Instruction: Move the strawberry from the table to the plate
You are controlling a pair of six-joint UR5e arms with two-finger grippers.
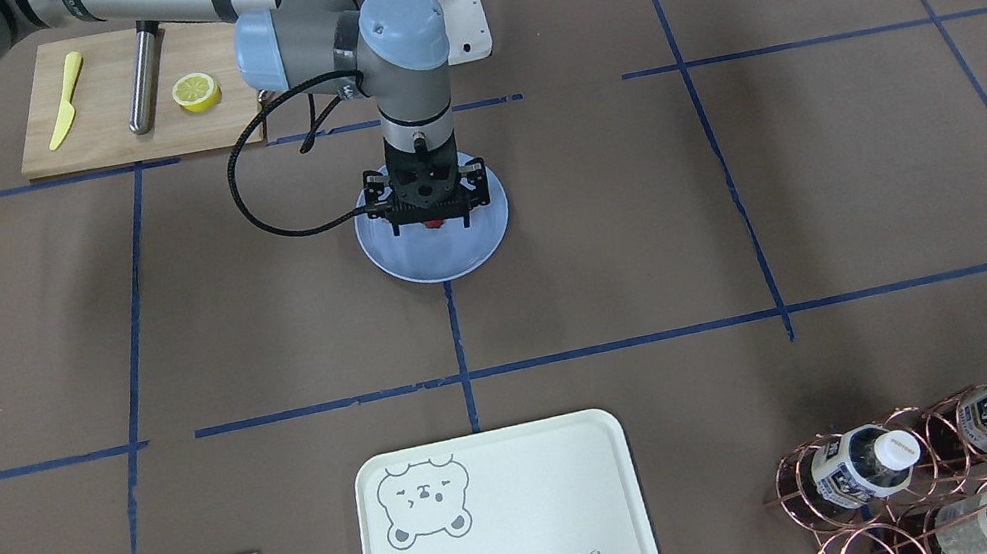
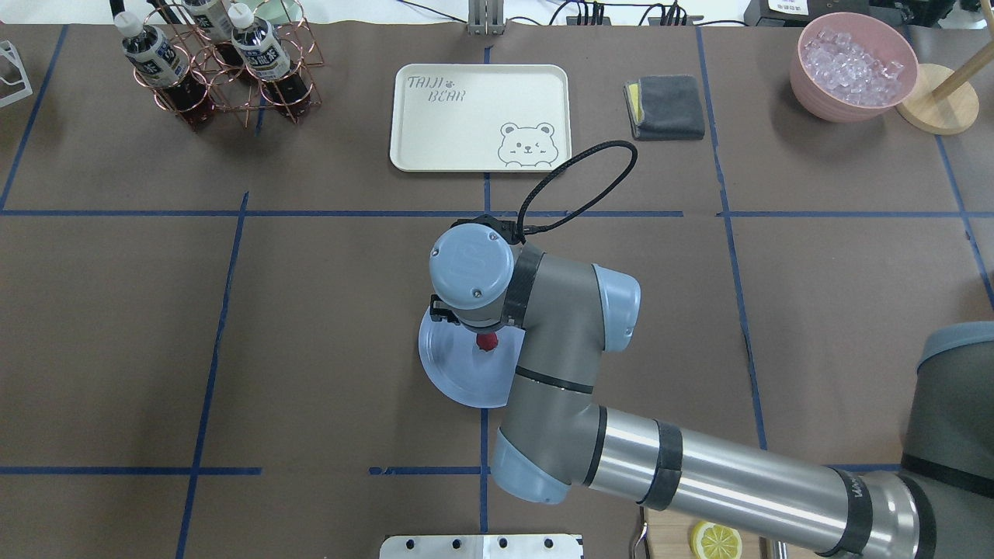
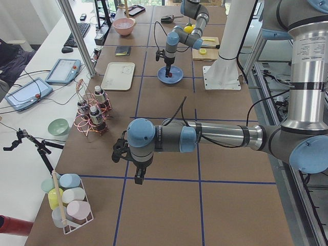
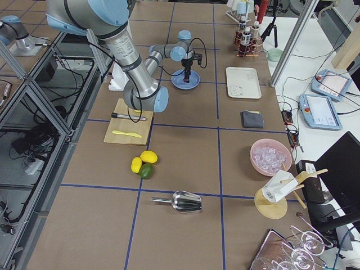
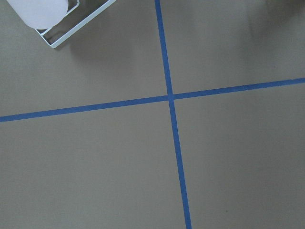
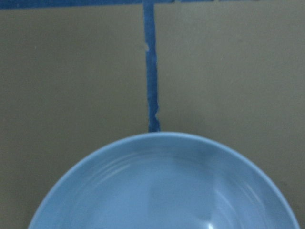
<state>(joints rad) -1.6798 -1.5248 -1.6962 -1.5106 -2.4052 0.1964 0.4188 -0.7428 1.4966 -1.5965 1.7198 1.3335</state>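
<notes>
The strawberry [image 2: 487,341] sits right at the tips of the right claw [image 1: 433,216]. We see it as a red spot just under the claw's black body, over the plate [image 1: 441,264]. It rests on the plate, and the jaws stand clear of it. The claw points straight down at the plate, which lies on the desk [image 1: 649,239]. Beyond the claw, away from the robot, lies a tray [image 1: 509,538]. Toward the robot is a board [image 1: 112,131] with a lemon half [image 1: 196,92]. The left claw [image 3: 139,177] hangs over a tape crossing, well apart; we cannot tell its state.
</notes>
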